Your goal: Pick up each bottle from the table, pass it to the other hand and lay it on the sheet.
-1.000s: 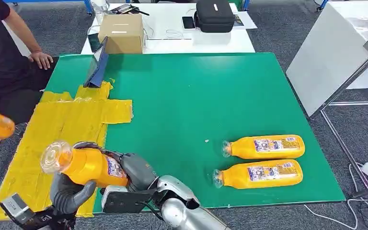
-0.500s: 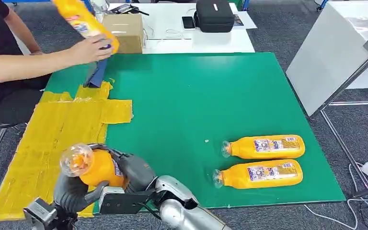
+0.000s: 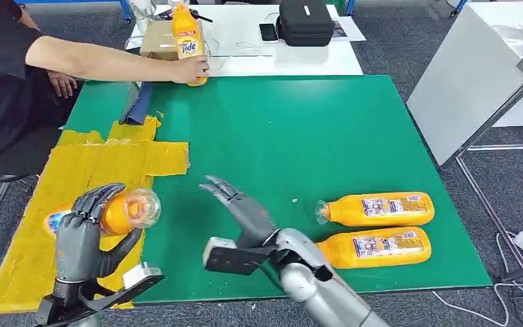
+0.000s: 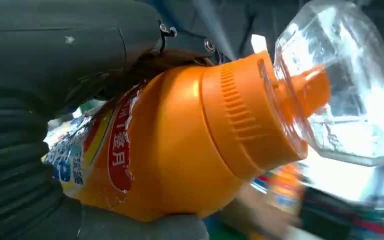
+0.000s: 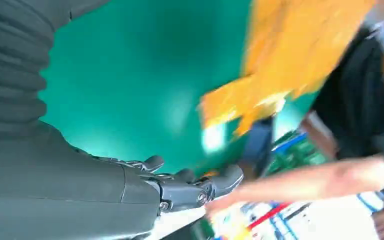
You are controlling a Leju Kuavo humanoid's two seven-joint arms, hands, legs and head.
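My left hand [image 3: 85, 235] grips an orange bottle [image 3: 119, 212] with a clear cap, held over the yellow sheet [image 3: 88, 184] at the table's near left. The left wrist view shows the same bottle [image 4: 180, 145] close up, clamped in that hand [image 4: 40, 100]. My right hand [image 3: 242, 211] hangs open above the green table [image 3: 293, 129], fingers spread, nothing in it; the right wrist view shows this hand [image 5: 180, 187] too. Two more orange bottles lie on their sides at the near right, one [image 3: 374, 208] behind the other [image 3: 374, 246].
A person at the far left reaches across and stands another orange bottle [image 3: 186, 41] upright at the table's far edge. A cardboard box [image 3: 160, 42] and a black case [image 3: 305, 22] sit on the white table behind. A dark tablet [image 3: 138, 95] leans by the sheet.
My right hand let go of the bottle and drew away to the right, opening. My left hand now holds it alone, swung leftward over the sheet. The person carried another bottle to the far edge.
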